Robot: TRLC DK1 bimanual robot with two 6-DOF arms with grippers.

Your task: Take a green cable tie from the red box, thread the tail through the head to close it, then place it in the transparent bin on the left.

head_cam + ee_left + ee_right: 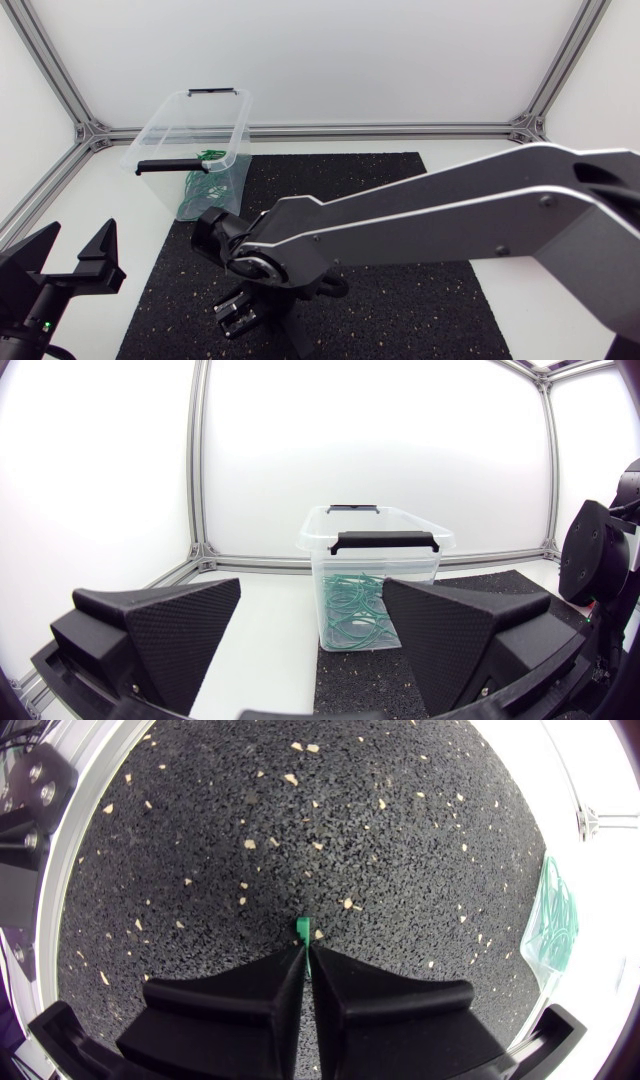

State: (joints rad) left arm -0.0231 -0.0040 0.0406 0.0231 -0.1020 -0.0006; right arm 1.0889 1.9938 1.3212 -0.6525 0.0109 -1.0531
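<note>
- The transparent bin (190, 135) sits back-left on the counter (100, 195), with one corner on the black mat (400, 300). No lid on it, and a heap of looped green ties (203, 187) is lying in the bottom.
- The left claw (310, 588) is spread wide open with nothing in it. The bin is straight ahead of it, framed between the two fingers.
- The right arm (450, 215) comes in from the right, past the middle, and points down at the mat.
- The right claw (304, 958) is clenched tight on a green cable tie (302, 927). Only a tiny green stub pokes out past the fingertips, low over the mat. Can't tell if it touches. It's near the bin, not in it.
</note>
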